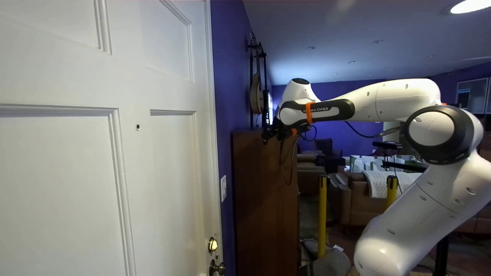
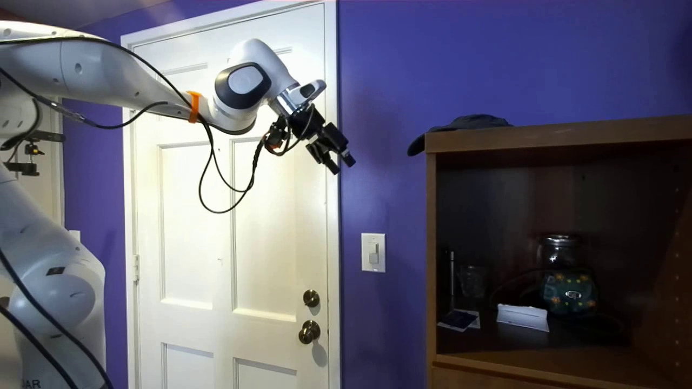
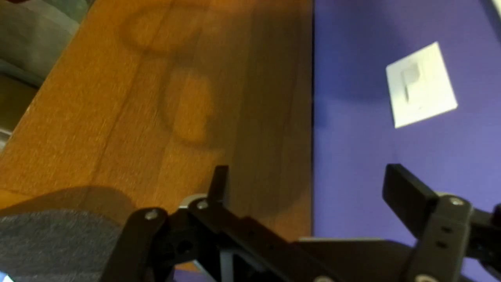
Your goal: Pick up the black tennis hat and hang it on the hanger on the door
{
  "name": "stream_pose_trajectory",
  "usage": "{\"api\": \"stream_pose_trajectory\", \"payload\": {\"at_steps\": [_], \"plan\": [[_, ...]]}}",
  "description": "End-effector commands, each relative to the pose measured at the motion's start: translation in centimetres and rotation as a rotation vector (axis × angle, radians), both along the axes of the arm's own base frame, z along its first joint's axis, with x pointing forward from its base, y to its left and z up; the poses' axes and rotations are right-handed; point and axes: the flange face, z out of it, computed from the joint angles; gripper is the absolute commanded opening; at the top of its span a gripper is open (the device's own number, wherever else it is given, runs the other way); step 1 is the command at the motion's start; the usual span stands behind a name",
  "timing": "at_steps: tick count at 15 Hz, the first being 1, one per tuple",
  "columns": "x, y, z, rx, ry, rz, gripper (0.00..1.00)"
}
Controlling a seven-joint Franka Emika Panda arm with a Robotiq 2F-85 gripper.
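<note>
The black tennis hat (image 2: pixel 476 122) lies on top of the brown cabinet in an exterior view, its brim hanging over the edge nearer the door. Part of it, dark grey, shows at the lower left of the wrist view (image 3: pixel 54 244). I cannot make it out in the remaining view. My gripper (image 2: pixel 341 163) is open and empty, left of the hat and apart from it, pointing down and toward the cabinet. Its spread fingers show in the wrist view (image 3: pixel 307 172). The white panelled door (image 1: pixel 65 184) stands behind the arm in an exterior view (image 2: pixel 265 232). I see no hanger.
The cabinet's side (image 3: pixel 164 117) and the purple wall (image 3: pixel 348 156) lie beyond the fingers. A light switch (image 2: pixel 373 253) is on the wall between door and cabinet. The cabinet shelf holds a jar (image 2: pixel 559 251), a small bag (image 2: pixel 570 292) and cards. A cable (image 2: pixel 216 210) loops below the wrist.
</note>
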Motion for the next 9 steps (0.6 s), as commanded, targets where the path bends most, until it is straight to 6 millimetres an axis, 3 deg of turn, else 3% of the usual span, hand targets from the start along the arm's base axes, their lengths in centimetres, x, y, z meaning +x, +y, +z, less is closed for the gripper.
{"api": "stream_pose_trajectory", "payload": {"at_steps": [1,3,4,9], "plan": [[1.9,-3.8,2.8,0.0,-0.169,-0.075,1.0],[2.4,-4.7,3.6,0.008,-0.225,-0.093,1.0],[1.4,-3.6,2.4,-0.005,-0.169,-0.057,1.0],[2.3,-4.4,3.0,0.002,-0.198,-0.078,1.0]]}}
